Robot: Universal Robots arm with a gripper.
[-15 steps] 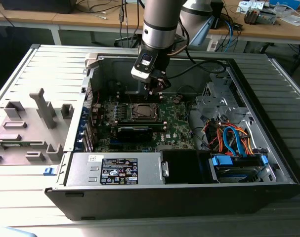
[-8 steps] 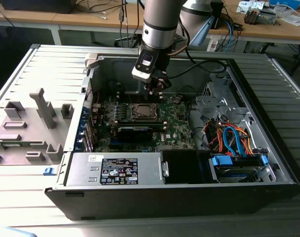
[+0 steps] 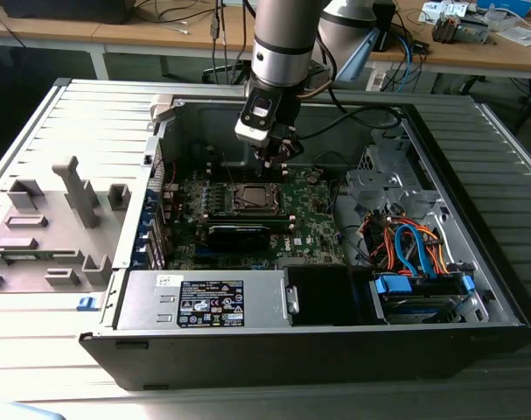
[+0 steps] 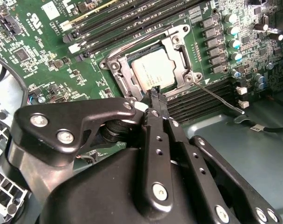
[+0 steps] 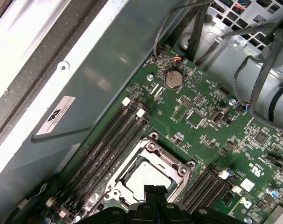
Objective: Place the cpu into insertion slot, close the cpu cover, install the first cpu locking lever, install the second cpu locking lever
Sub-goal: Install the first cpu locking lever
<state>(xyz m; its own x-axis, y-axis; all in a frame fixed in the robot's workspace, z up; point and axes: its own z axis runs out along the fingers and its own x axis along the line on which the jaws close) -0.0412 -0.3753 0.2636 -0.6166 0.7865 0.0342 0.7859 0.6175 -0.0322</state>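
1. While the arm hangs over the open computer case [image 3: 213, 122] in the exterior view, you have the gripper [image 3: 280, 156] low over the green board [image 3: 313, 219], just beyond the insertion slot [image 3: 230, 199]. I judge that is near enough to work on the socket's hardware rather than to carry anything.
2. In the second wrist view your pincer is clenched, its fingertips [image 4: 155, 95] pressed together with nothing between them, poised at the socket's near edge. The cpu [image 4: 153, 70] already sits in the slot. The cpu cover [image 4: 182, 55] lies flat around it, its cut-out showing the chip's silver top. A thin lever rod [image 4: 220, 99] angles away from one socket corner across the memory slots [image 4: 188, 105], so I judge it unlatched. A closed tip suits pushing such a wire.
3. In the first wrist view the closed tip hovers at the cover's edge, with the cpu [image 5: 146, 175] framed beneath it and long memory slots on either side. Whether the tip touches metal, you cannot tell.
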